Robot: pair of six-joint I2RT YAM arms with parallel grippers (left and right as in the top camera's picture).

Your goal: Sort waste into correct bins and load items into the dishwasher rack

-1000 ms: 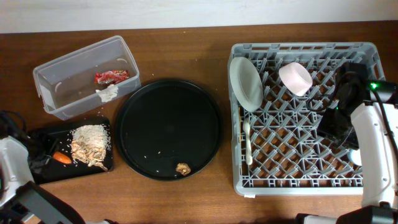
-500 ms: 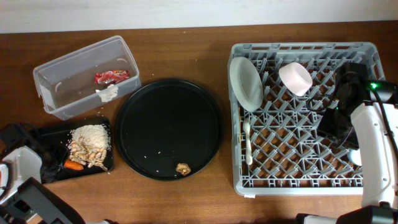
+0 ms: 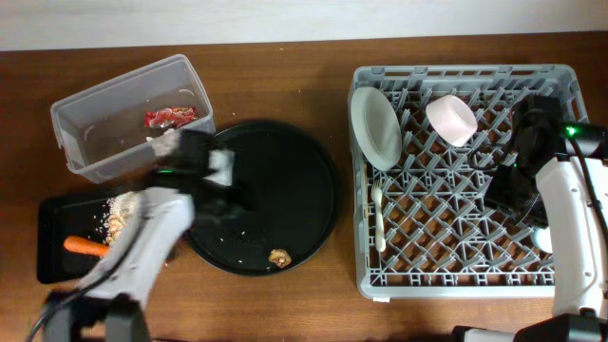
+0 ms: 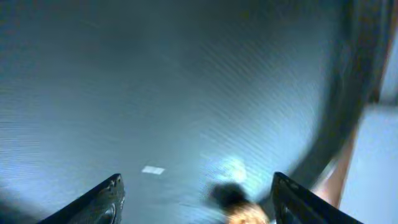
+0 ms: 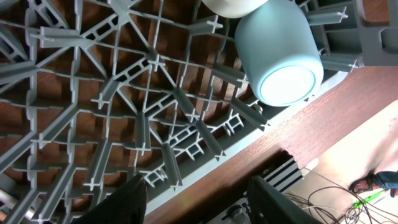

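Small brown lump [image 3: 279,256] lies on the round black tray [image 3: 285,157], near its front rim. Left tool [image 4: 199,199] hovers over the tray close to the lump, fingers apart, empty. Right tool [image 5: 202,199], fingers apart and empty, hangs over the dishwasher rack [image 3: 456,72] floor, near the small blue cup [image 5: 280,53].

**Tally of What Is Seen**

One rack [image 3: 456,283], one plate [image 3: 375,126], one bowl [image 3: 450,120] and one fork [image 3: 379,218] are counted. Two cups are seen: a blue cup [image 5: 280,53] and a white cup [image 5: 233,6] (only its edge is shown). Two bins are counted, the clear tub [image 3: 95,133] and the black tray [image 3: 49,261], besides one round tray [image 3: 294,190], one carrot [image 3: 85,246], one red wrapper [image 3: 171,117] and one brown lump [image 3: 279,257].
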